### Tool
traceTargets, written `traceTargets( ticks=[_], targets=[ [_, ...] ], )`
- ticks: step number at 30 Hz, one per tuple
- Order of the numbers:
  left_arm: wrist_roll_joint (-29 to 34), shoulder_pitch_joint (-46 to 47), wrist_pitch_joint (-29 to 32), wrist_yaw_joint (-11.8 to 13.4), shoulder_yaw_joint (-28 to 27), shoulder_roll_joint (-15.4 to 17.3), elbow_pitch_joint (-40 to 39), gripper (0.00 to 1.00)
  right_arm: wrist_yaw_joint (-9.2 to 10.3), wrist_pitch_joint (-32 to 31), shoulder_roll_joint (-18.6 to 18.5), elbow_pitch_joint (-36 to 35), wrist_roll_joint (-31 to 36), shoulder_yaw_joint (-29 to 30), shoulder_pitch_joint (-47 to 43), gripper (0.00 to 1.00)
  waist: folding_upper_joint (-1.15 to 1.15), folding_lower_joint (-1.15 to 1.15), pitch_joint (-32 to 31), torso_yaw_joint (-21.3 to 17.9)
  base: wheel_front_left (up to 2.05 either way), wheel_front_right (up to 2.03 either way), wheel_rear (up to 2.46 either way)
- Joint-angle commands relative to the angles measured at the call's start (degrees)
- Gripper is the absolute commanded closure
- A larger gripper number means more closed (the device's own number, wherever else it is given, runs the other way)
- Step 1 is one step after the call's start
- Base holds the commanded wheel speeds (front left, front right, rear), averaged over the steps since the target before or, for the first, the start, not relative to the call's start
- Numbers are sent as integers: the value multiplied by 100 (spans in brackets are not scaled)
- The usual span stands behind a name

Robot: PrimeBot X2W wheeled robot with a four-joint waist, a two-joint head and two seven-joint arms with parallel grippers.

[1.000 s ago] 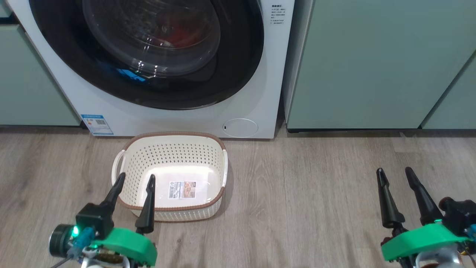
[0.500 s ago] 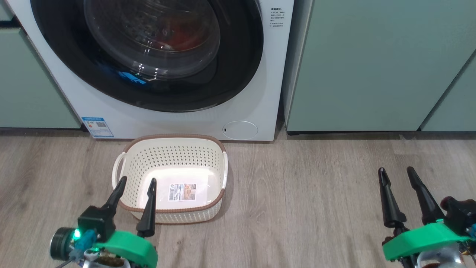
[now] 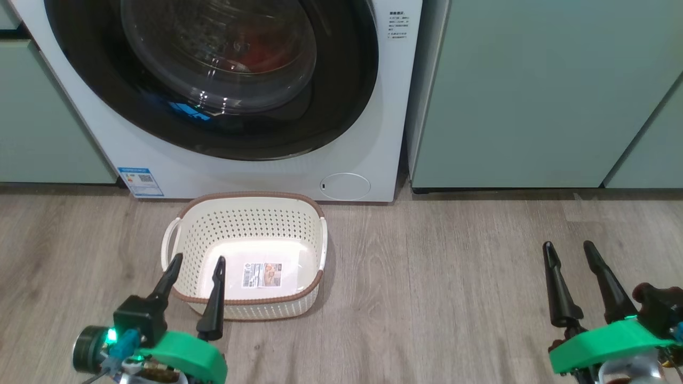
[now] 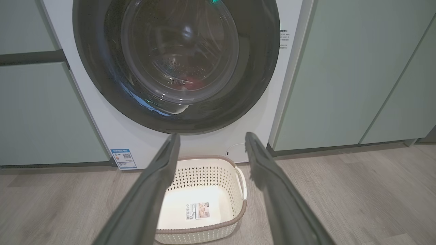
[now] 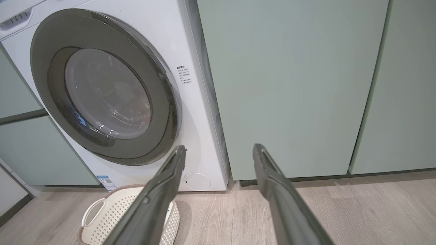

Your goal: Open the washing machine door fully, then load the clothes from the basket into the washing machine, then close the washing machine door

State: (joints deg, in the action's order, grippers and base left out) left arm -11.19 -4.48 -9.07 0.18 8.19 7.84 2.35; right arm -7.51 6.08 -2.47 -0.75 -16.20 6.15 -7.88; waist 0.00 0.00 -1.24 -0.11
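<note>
The white washing machine stands ahead with its round black door shut flat against the front. Through the door's glass bowl, the red clothes lie inside the drum, also faintly visible as clothes in the left wrist view. The cream basket sits on the floor before the machine, with just a label on its bottom. My left gripper hovers open over the basket's near rim, nothing between its fingers. My right gripper hangs open over bare floor far to the right.
Pale green cabinets flank the machine on both sides. A round white filter cover sits low on the machine, just behind the basket. Grey wood floor stretches between basket and right gripper.
The whole head picture has slipped down slightly, so the camera moved. The left gripper has drawn back a touch toward me. Door, basket and right gripper stand as before.
</note>
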Motion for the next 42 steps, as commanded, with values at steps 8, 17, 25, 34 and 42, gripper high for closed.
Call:
traceTargets(
  ticks=[8, 17, 25, 34, 42],
  targets=[
    [-87, 230, 25, 36, -129, 108, -179, 0, 2, 113, -41, -159, -54, -132, 133, 0, 0, 0, 17, 18, 0, 0, 0],
    [-577, 40, 132, -48, -11, -46, 215, 100, 0, -13, -10, 237, -493, -31, 78, 100, 0, 0, 26, 17, 0, 0, 0],
    [-1095, 115, 226, -97, -107, -72, 287, 100, 0, -85, -27, 326, -995, -44, 172, 100, 0, 0, 33, 17, 0, 0, 0],
    [-1612, 185, 321, -146, -203, -100, 352, 100, 0, -157, -40, 411, -1492, -54, 262, 100, 0, 0, 41, 17, 0, 0, 0],
    [-2128, 254, 416, -195, -300, -128, 416, 100, 1, -232, -51, 494, -1988, -62, 351, 100, 0, 0, 49, 16, 0, 0, 0]
  ],
)
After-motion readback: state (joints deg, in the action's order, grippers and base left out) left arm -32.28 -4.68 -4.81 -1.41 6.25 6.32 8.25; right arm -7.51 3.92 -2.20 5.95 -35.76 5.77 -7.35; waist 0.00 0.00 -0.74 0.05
